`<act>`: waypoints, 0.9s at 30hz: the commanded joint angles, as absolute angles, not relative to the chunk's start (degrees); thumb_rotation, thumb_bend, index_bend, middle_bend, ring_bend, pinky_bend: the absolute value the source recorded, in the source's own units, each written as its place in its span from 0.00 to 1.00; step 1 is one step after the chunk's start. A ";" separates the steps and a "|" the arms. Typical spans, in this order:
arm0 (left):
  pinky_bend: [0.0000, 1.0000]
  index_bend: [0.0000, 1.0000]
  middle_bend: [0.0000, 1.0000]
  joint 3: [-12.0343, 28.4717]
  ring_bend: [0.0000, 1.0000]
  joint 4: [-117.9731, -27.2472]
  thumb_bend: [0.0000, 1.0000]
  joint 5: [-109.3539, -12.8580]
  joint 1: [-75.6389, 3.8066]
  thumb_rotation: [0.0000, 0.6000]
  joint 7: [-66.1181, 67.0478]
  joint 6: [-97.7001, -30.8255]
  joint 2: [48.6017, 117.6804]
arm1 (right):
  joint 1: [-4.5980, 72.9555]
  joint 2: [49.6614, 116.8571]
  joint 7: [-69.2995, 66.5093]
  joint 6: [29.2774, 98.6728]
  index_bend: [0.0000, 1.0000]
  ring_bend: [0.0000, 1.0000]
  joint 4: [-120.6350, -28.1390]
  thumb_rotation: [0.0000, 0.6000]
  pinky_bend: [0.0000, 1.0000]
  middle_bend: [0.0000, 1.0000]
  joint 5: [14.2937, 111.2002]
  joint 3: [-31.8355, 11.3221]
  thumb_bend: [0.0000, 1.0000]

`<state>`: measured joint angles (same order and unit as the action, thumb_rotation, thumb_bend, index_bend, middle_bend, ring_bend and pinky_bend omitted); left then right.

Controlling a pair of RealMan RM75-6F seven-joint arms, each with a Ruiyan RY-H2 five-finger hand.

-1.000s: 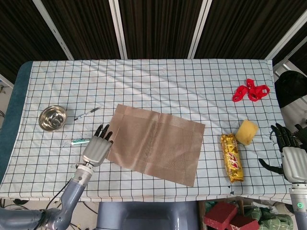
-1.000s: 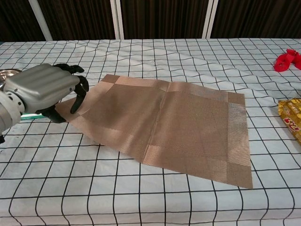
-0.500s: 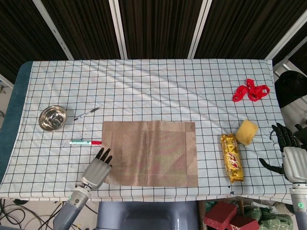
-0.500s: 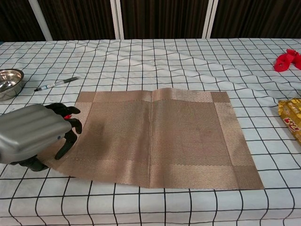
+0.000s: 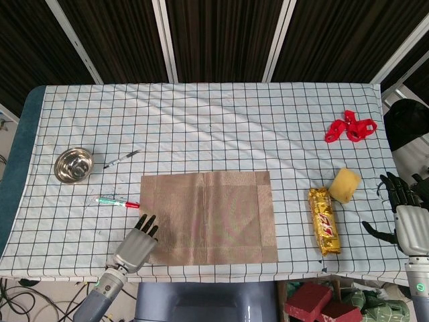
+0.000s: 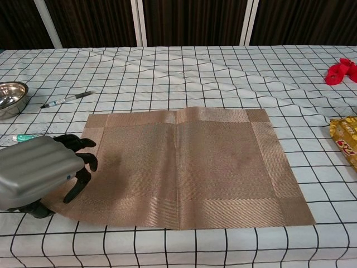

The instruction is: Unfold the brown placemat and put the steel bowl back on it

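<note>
The brown placemat [image 5: 208, 218] lies unfolded and flat near the table's front edge, also in the chest view [image 6: 189, 162]. My left hand [image 5: 137, 245] is at its near left corner. Its fingers [image 6: 83, 162] curl down over the mat's edge and the thumb sits low at the corner, so it pinches the mat. The steel bowl [image 5: 74, 165] stands upright on the cloth at the far left, well apart from the mat, and shows in the chest view [image 6: 11, 97]. My right hand [image 5: 402, 218] hangs off the table's right edge, fingers spread and holding nothing.
A pen [image 5: 120, 159] and a green-and-red marker [image 5: 117, 201] lie between bowl and mat. Right of the mat are a gold snack pack [image 5: 323, 220], a yellow sponge [image 5: 344, 185] and a red plastic chain [image 5: 350, 127]. The checked tablecloth [image 5: 221, 121] is wrinkled.
The placemat went from skewed with a lifted corner to flat and square with the table edge. My left hand moved toward the front edge with the corner. The right hand stayed still.
</note>
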<state>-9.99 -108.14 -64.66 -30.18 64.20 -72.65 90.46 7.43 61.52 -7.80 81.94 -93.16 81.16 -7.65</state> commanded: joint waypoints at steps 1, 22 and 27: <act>0.10 0.59 0.22 -10.14 0.03 -108.25 0.47 -64.84 -30.01 1.00 64.00 -72.45 90.53 | 7.43 61.52 -7.74 81.93 0.00 0.00 -93.17 1.00 0.17 0.00 81.18 -7.64 0.13; 0.06 0.20 0.10 -11.71 0.02 -116.51 0.10 -73.54 -23.59 1.00 55.36 -81.34 81.82 | 7.43 61.46 -7.23 81.81 0.00 0.00 -93.25 1.00 0.17 0.00 81.19 -7.55 0.13; 0.06 0.20 0.10 -9.98 0.02 -117.75 0.10 -76.91 -21.70 1.00 51.12 -84.92 78.03 | 7.43 61.54 -6.87 81.89 0.00 0.00 -93.18 1.00 0.17 0.00 81.30 -7.49 0.13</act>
